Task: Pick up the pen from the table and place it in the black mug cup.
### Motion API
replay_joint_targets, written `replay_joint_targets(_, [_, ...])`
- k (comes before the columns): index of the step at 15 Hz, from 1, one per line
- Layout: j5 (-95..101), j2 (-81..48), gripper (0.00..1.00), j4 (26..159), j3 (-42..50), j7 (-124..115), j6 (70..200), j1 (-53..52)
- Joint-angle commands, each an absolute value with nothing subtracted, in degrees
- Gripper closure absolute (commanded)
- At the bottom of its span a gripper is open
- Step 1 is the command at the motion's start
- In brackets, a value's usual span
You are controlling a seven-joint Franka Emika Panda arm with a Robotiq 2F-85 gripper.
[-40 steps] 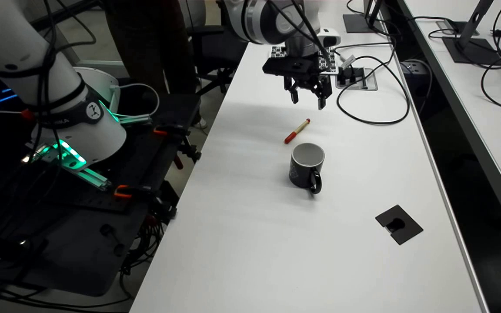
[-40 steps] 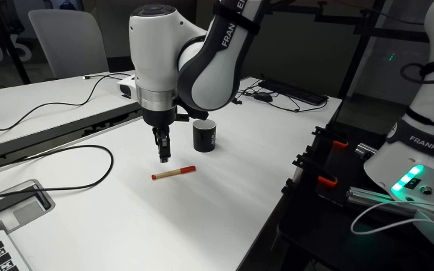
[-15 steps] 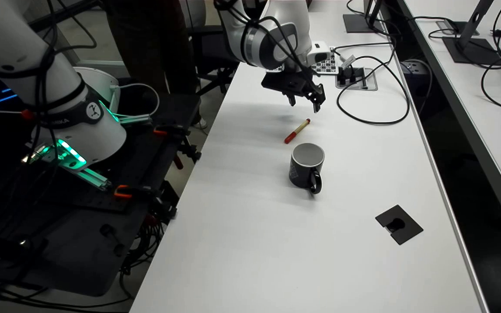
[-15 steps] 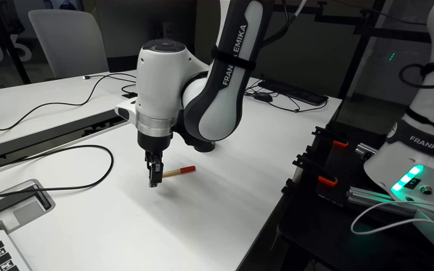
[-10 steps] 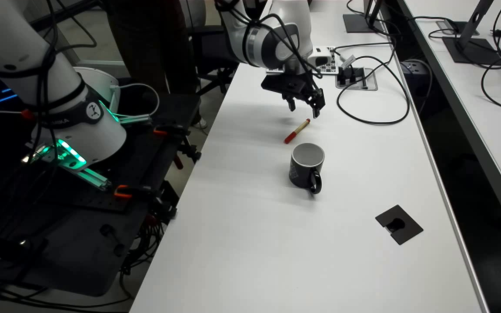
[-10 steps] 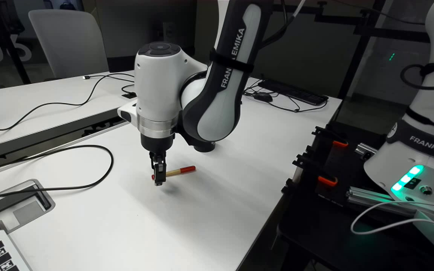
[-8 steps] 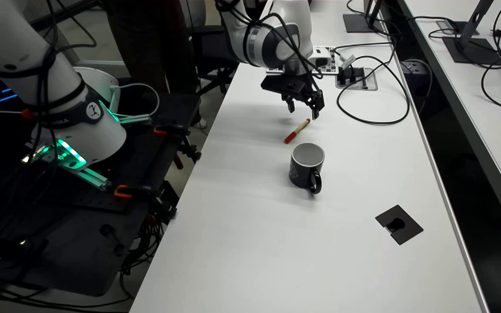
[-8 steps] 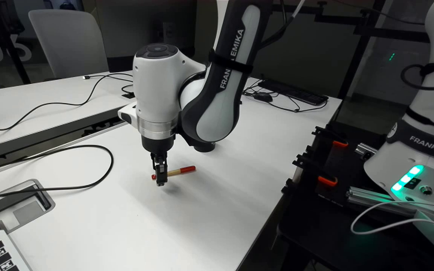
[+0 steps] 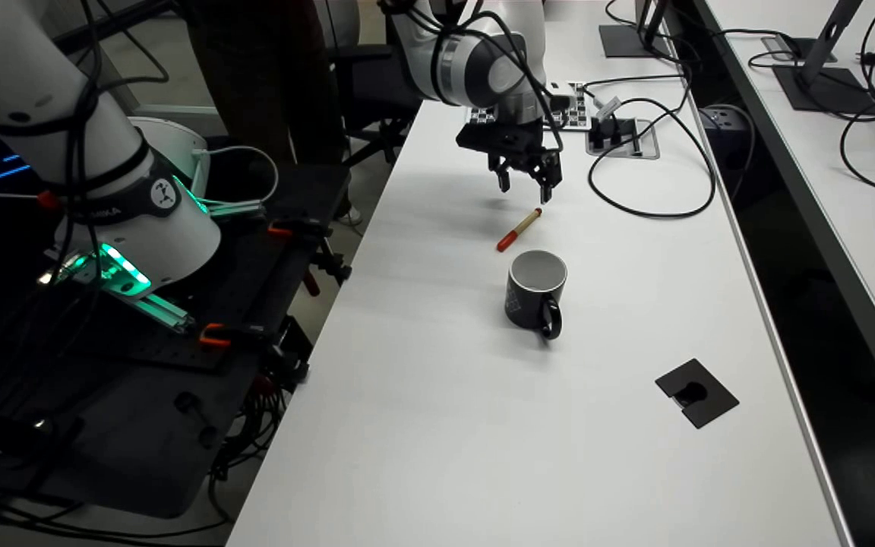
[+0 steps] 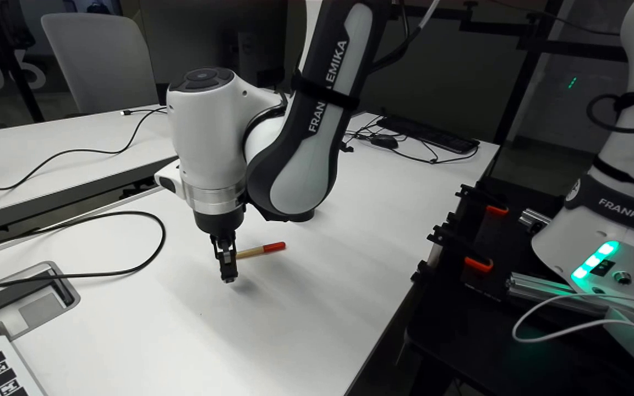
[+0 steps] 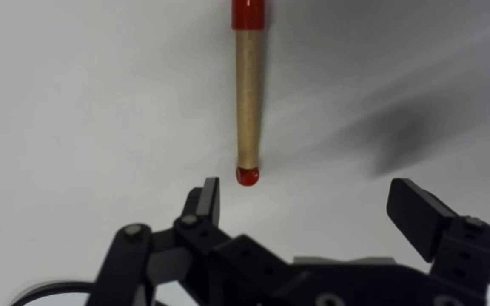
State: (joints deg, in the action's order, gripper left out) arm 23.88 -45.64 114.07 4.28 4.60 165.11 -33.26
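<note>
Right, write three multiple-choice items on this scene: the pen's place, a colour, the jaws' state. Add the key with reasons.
1. Where is the pen relative to the black mug?
A) Inside it
B) Across its rim
C) Apart, on the table

2. What colour is the pen's middle section?
A) Blue
B) Tan
C) Green

3. How do the jaws stand?
A) Open, holding nothing
B) Shut on the pen
C) Shut on the mug

1 C: white table shows between them in an exterior view.
2 B: the wrist view shows it tan.
3 A: that view shows them wide apart.
</note>
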Motion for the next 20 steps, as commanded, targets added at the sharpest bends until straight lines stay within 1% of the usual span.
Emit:
replay_joint_targets(1, [24.68, -47.07, 0.0, 112.47, 4.87, 3.53, 164.08, -32.39])
replay_joint_targets(5, [24.76, -47.56, 0.0, 112.18, 5.26, 3.5, 163.73, -31.94])
replay_joint_targets(10, [25.63, -45.71, 0.0, 114.55, 3.39, 6.86, 166.02, -28.73])
replay_joint_targets(12, [25.34, -45.48, 0.1, 114.05, 2.59, 7.2, 165.1, -28.19])
replay_joint_targets(13, [25.29, -45.46, 0.09, 114.08, 2.31, 7.58, 165.07, -27.58])
replay_joint_targets(16, [25.23, -45.62, 0.15, 114.01, 1.39, 8.56, 165.21, -26.19])
replay_joint_targets(17, [25.18, -45.73, 0.19, 113.93, 1.12, 8.75, 165.19, -25.86])
replay_joint_targets(18, [25.17, -45.8, 0.33, 113.94, 0.82, 9.14, 165.3, -25.41])
replay_joint_targets(20, [25.16, -45.99, 0.53, 113.94, 0.42, 9.76, 165.5, -24.72])
